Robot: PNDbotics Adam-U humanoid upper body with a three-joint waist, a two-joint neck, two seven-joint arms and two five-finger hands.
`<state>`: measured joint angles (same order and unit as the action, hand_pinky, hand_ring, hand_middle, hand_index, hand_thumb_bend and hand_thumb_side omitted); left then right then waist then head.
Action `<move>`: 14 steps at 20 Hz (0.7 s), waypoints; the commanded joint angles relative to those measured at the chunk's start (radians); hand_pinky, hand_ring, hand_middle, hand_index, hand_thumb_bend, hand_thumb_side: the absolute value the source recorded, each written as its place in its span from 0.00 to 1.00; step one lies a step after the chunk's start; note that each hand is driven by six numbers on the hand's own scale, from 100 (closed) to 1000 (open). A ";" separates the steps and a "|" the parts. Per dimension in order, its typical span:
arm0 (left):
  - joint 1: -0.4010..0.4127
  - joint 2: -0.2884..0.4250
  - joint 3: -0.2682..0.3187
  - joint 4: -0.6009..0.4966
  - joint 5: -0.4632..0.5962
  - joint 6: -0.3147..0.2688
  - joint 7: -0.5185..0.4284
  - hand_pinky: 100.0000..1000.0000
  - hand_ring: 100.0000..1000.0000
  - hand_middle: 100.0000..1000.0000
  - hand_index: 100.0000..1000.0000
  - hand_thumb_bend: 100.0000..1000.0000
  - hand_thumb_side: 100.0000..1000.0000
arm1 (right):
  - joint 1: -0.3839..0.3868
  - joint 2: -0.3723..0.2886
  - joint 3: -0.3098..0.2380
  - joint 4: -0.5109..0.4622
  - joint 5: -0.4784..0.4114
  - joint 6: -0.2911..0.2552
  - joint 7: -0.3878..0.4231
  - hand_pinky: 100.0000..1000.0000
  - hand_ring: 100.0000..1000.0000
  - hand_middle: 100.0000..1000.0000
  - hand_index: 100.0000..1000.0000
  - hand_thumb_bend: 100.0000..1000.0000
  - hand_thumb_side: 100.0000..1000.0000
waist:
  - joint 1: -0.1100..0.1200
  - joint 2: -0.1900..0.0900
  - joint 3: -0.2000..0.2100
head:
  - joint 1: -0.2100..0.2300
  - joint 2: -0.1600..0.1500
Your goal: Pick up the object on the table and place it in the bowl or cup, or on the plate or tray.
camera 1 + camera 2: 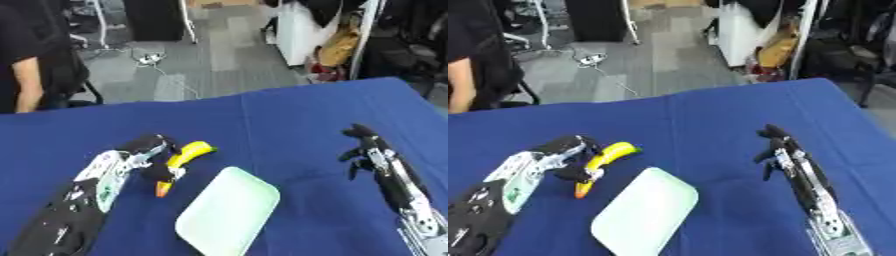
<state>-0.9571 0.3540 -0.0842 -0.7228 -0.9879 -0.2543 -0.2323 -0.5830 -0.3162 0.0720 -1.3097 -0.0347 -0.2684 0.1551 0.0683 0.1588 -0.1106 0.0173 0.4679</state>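
Matt cloth table [289, 120], smooth tray [229, 210]

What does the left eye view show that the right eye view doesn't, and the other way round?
Only the left eye view shows more of the left forearm at the bottom left, and a wider strip of blue cloth left of it. Only the right eye view shows bare grey floor past the table's right edge. Both share the left hand curled round a yellow and orange toy, the pale green tray beside it, the right hand with relaxed fingers, and the blue table.
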 commanded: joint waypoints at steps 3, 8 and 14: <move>-0.005 0.020 0.011 0.015 -0.024 0.011 0.004 0.48 0.55 0.68 0.78 0.00 0.63 | -0.019 -0.006 0.002 -0.025 0.002 0.002 0.004 0.25 0.52 0.82 0.96 0.00 0.86 | 0.001 -0.007 -0.003 | -0.015 -0.019; -0.015 0.040 0.033 0.029 -0.015 0.040 0.023 0.48 0.54 0.67 0.78 0.00 0.63 | -0.021 -0.007 0.006 -0.026 0.004 0.003 0.007 0.25 0.52 0.82 0.96 0.00 0.86 | 0.005 -0.004 -0.013 | -0.015 -0.025; -0.019 0.044 0.043 0.052 -0.014 0.065 0.034 0.49 0.55 0.68 0.83 0.00 0.65 | -0.025 -0.005 0.011 -0.030 0.005 0.004 0.010 0.25 0.52 0.82 0.96 0.00 0.87 | 0.010 0.006 -0.022 | -0.014 -0.035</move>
<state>-0.9614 0.3769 -0.0499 -0.6689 -1.0015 -0.1964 -0.1995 -0.5860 -0.3158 0.0826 -1.3157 -0.0337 -0.2631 0.1613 0.0795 0.1803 -0.1322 0.0081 0.4498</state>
